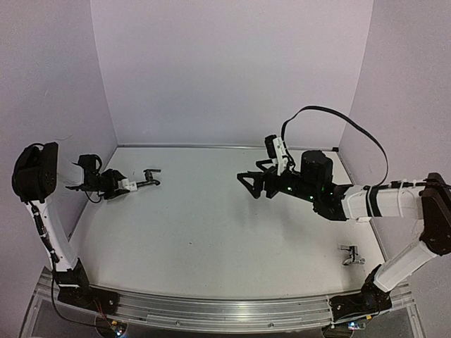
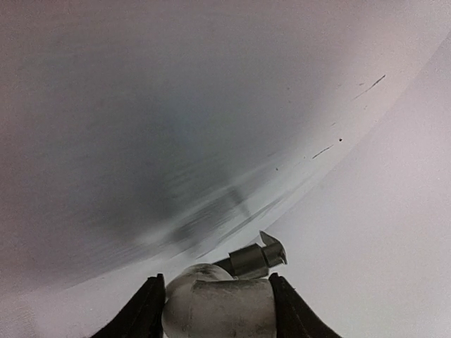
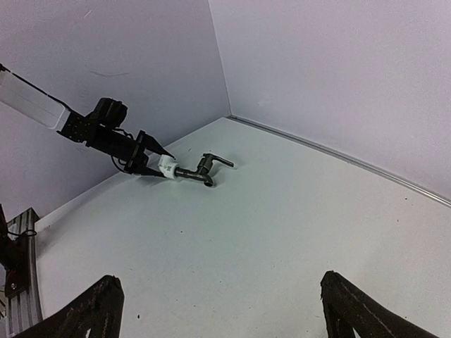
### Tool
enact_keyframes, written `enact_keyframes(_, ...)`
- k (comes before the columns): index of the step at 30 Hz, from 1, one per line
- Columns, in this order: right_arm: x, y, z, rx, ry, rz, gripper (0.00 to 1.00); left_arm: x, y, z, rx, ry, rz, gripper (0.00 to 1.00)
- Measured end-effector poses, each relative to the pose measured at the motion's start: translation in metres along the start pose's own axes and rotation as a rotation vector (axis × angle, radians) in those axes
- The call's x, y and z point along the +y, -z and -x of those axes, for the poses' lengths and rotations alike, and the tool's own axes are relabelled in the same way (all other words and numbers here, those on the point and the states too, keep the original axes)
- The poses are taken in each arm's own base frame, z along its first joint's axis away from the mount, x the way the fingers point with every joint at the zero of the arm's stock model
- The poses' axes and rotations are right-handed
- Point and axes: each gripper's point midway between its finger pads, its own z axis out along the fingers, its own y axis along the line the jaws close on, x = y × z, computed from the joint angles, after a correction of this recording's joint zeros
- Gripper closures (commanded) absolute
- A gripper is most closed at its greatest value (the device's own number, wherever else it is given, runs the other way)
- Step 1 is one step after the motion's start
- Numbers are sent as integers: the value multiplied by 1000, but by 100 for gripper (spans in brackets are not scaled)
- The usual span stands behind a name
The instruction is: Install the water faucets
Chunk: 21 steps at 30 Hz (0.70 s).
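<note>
- The left pincer (image 1: 118,185) is clenched on a white fitting (image 2: 218,308), one finger on each side of it.
- The dark faucet (image 3: 201,169) sticks out straight ahead of that pincer's fingertips. It looks joined to the far end of the fitting, with its lever handle uppermost.
- The spout hangs low over the table (image 1: 211,246), but the views do not show whether it touches.
- The right pincer (image 1: 248,184) is released, its jaws spread wide with nothing between them. It hovers above the middle of the table, facing the left pincer and well apart from it.
- The silver faucet (image 1: 350,256) lies on the table far behind the right pincer, near that arm's base, with nothing touching it.
- Judged step: the dark faucet appears to be mid-installation, seated on its fitting while the left pincer steadies the pair. The silver one is not yet begun.
- The next move probably falls to the right pincer.
- One option is to travel forward to the dark faucet's body and close on it, so it can be pressed or turned home against the held fitting.
- The other is to pull back and drop down to the silver faucet. That calls for a low, narrow grasp on a small, shiny piece lying flat.
- No second fitting shows in any view.
</note>
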Motion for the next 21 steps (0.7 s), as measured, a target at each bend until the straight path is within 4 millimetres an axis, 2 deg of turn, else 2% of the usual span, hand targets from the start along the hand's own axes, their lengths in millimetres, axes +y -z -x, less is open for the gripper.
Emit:
enact_keyframes(2, 0, 1, 0, 0, 1, -3, 2, 0, 1, 0, -2, 1, -3, 4)
enact_keyframes(4, -1, 2, 1, 1, 2, -10, 2, 2, 3, -1, -3, 3, -5, 0)
enact_keyframes(8, -3, 7, 4, 4, 13, -28, 2, 3, 20, -8, -26, -3, -24, 0)
enact_keyframes(13, -7, 11, 4, 21, 30, -58, 2, -12, 51, -23, -73, -75, -104, 0)
enact_keyframes(17, -15, 14, -7, 70, 38, -104, 2, -30, 78, -39, -103, -173, -182, 0)
enact_keyframes(21, -34, 18, -24, 160, 17, -185, 2, -47, 98, -64, -111, -338, -249, 0)
